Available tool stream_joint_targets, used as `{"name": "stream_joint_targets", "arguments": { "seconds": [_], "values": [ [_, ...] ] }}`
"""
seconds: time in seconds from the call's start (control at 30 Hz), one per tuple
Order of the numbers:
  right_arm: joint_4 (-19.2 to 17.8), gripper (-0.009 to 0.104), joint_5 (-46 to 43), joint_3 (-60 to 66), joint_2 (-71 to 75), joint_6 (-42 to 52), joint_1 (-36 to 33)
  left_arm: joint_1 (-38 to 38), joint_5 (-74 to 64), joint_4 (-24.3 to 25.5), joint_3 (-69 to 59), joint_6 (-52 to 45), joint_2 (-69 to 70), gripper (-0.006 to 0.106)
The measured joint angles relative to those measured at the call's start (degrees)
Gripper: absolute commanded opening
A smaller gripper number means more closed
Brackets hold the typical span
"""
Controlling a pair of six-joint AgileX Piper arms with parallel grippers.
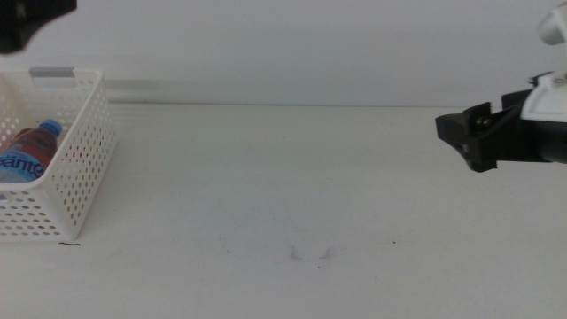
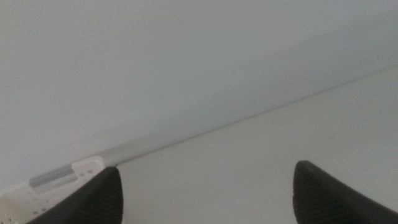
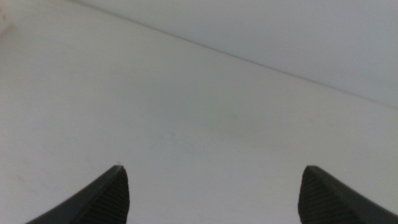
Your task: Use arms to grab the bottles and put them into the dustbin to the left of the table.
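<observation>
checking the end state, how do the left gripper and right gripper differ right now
The left gripper is up over the dustbin at the table's left end; the right gripper hovers over bare table at the right. In the middle view the left gripper shows only as a dark corner shape, while the right gripper is seen in full from the side. Both are open and hold nothing.

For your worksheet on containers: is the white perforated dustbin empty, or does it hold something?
Not empty. The white perforated dustbin holds a bottle of reddish drink with a blue cap, lying tilted inside, seen over the rim.
</observation>
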State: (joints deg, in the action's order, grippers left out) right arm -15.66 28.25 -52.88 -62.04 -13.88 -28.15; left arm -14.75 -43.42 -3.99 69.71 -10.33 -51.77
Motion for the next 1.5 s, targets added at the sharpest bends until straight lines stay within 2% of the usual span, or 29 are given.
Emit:
{"name": "stream_joint_targets", "arguments": {
  "seconds": [0.1, 0.2, 0.37, 0.53, 0.7, 0.9, 1.5],
  "values": [
    [8.4, 0.088, -4.0, 3.0, 3.4, 0.0, 3.7, 0.0, 10.7, 0.1, -9.4, 0.0, 2.8, 0.094],
    [14.8, 0.088, -11.9, 8.4, 9.2, 0.0, 9.7, 0.0, 23.2, 0.5, -22.2, 0.0, 6.9, 0.094],
    [17.3, 0.088, -20.4, 22.6, 24.0, 0.0, 19.4, 2.3, 31.7, 0.5, -42.4, 0.0, 18.1, 0.094],
    [14.3, 0.088, -20.2, 36.1, 41.1, 0.0, 24.8, 7.2, 32.2, 0.2, -55.9, 0.0, 35.6, 0.094],
    [10.5, 0.088, -14.2, 44.7, 54.9, 0.0, 25.8, 13.1, 32.1, -1.5, -64.8, 0.0, 50.3, 0.094],
    [7.0, 0.088, -13.2, 51.3, 61.6, 0.0, 25.8, 17.5, 32.1, -2.4, -67.6, 0.0, 51.5, 0.094],
    [6.3, 0.088, -13.0, 52.6, 61.7, 0.0, 25.9, 18.1, 33.9, -2.1, -69.7, 0.0, 51.5, 0.094]
  ]
}}
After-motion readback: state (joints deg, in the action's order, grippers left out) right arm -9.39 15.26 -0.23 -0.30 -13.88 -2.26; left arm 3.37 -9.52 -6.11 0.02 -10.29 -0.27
